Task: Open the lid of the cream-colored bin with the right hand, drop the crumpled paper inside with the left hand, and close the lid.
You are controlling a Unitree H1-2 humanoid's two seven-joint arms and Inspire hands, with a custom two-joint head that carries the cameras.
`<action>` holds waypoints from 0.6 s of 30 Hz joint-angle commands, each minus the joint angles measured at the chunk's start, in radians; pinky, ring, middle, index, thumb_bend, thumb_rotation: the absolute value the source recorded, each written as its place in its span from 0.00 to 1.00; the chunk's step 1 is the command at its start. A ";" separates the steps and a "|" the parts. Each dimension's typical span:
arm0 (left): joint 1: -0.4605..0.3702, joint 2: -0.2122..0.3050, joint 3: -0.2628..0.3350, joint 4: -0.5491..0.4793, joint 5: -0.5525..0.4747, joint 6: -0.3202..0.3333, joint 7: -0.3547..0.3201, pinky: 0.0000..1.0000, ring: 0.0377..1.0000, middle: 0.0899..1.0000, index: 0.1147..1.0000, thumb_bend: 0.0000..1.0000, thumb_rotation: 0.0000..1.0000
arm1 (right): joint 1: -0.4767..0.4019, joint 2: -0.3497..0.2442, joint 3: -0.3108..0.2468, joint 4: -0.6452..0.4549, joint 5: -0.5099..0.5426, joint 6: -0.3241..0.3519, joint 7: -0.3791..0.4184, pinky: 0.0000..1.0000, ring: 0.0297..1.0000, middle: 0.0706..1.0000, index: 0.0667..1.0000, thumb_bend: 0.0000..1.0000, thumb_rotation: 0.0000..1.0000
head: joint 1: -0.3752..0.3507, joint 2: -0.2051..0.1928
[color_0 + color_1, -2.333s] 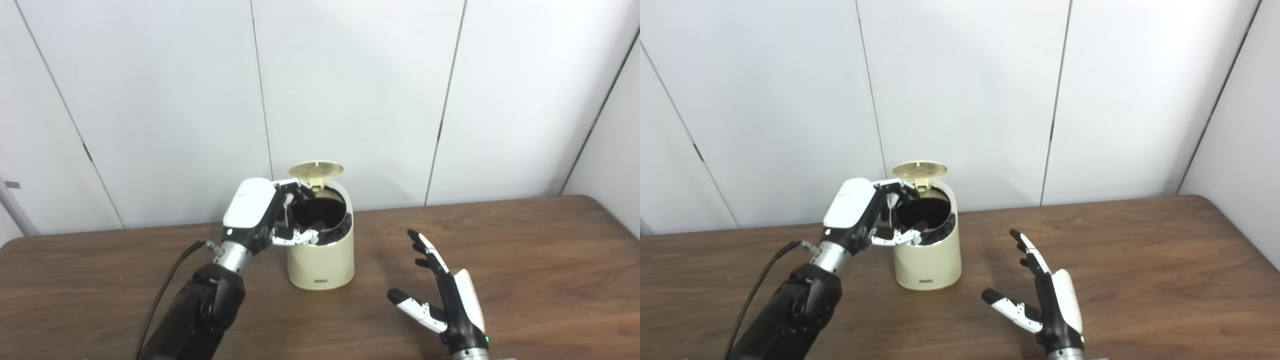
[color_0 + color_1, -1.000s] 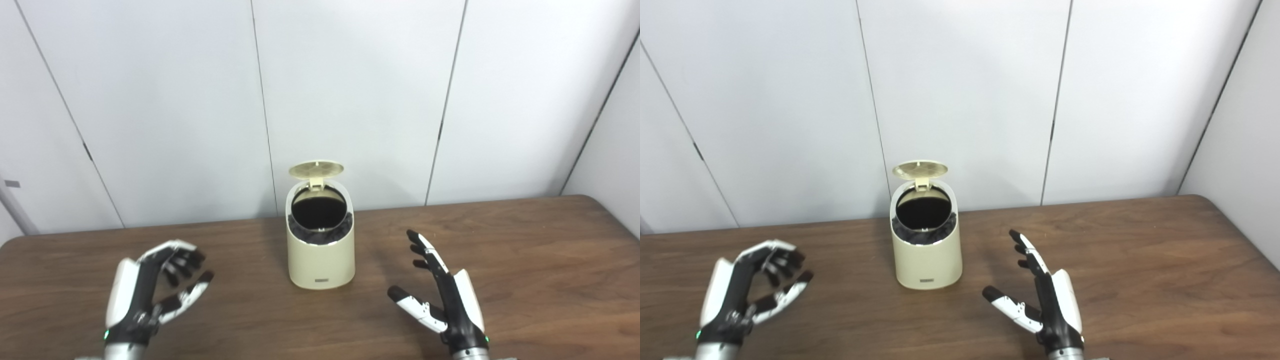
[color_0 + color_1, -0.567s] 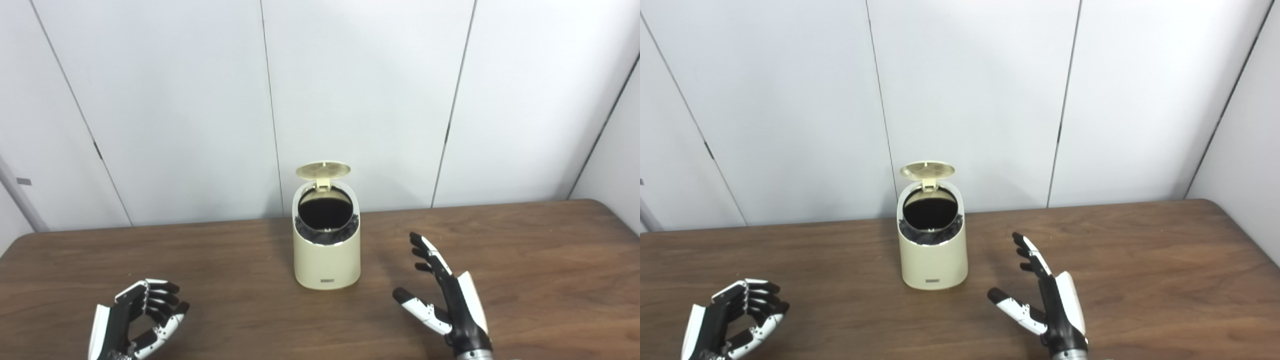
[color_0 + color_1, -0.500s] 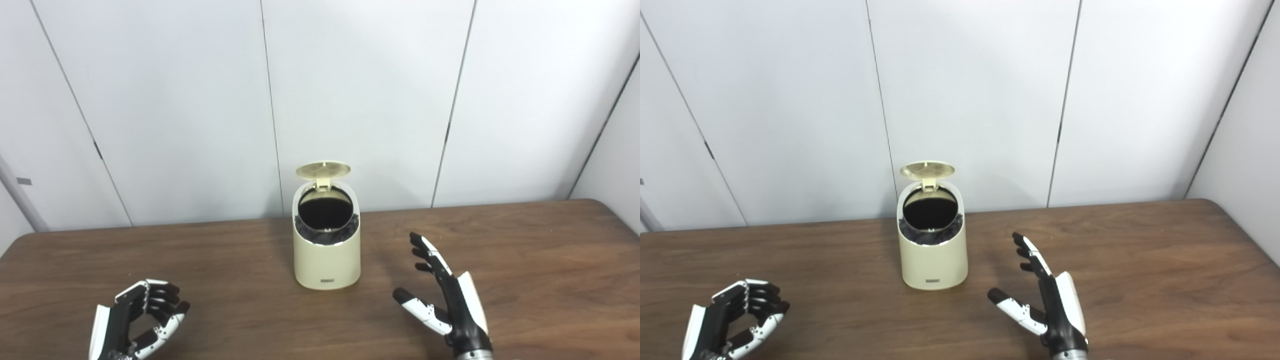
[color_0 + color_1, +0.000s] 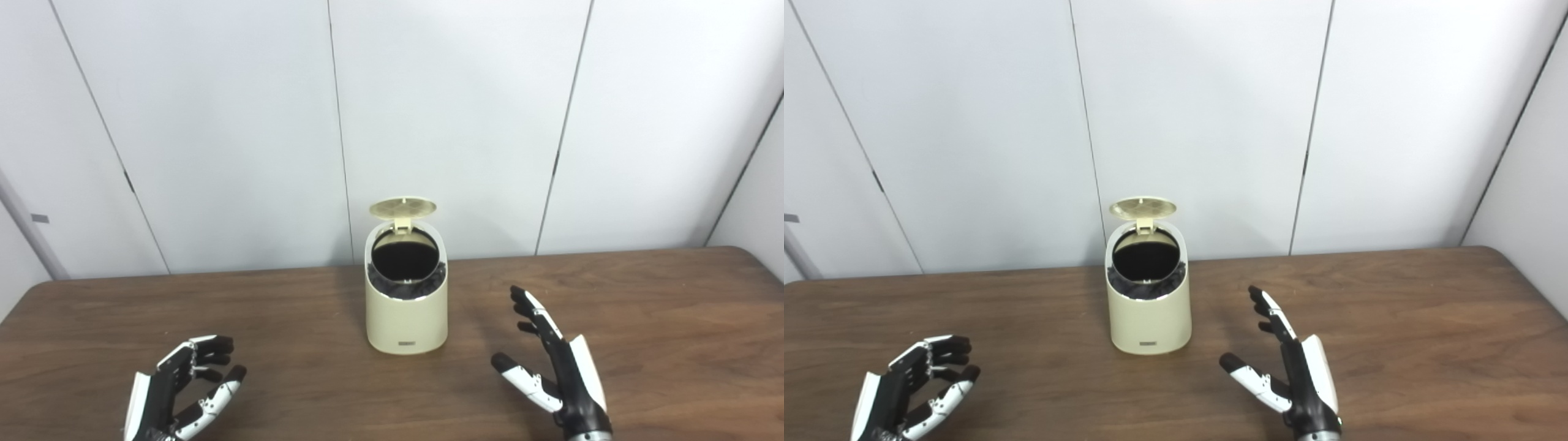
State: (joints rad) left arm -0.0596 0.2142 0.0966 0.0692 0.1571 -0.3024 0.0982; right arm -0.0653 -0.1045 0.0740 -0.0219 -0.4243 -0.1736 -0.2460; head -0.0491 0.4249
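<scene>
at the far left, low in the view, the left hand [image 5: 177, 395] is seen over the near part of the brown wooden bench [image 5: 674, 318]. it is held palm inward, its fingers [image 5: 205, 346] loosely curled but apart from the thumb, and nothing is held in it. it does not touch the bench surface.

in the middle, towards the back edge of the bench and near the white panelled wall [image 5: 459, 110], the cream-colored bin [image 5: 406, 321] is stood upright, its long axis vertical. its slanted round mouth is turned towards the camera, and a small label is seen low on its front. the lid [image 5: 403, 207] is raised on a hinge at the back of the rim and is held nearly upright above the opening, its underside being shown. the inside of the bin is seen as dark, with the edge of a black liner [image 5: 405, 286] gathered around the rim. the crumpled paper cannot be made out in either view; the interior is too dark for anything within to be told.

to the right of the bin and nearer the camera, well apart from it, the right hand [image 5: 560, 373] is held with its fingers [image 5: 530, 306] stretched out and pointed away towards the wall, the thumb spread to the left. it is empty and spread wide, and the bin is not touched by it.
</scene>
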 commanded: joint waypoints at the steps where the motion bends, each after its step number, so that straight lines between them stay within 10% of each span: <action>1: 0.002 -0.005 -0.011 -0.002 0.003 -0.022 -0.007 0.54 0.63 0.64 0.61 0.58 0.25 | 0.027 -0.047 -0.023 0.001 -0.021 -0.042 -0.007 0.81 0.88 0.90 0.90 0.78 0.87 | -0.002 0.000; 18: -0.023 -0.007 -0.021 0.045 -0.005 -0.047 -0.032 0.57 0.66 0.66 0.63 0.55 0.23 | -0.125 -0.168 -0.079 0.056 0.001 -0.144 0.006 0.77 0.85 0.90 0.90 0.88 0.88 | -0.034 -0.018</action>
State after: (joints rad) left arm -0.0697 0.2165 0.0891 0.0920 0.1532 -0.3163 0.0670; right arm -0.1354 -0.2582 0.0003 0.0534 -0.4228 -0.2674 -0.2402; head -0.0828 0.4065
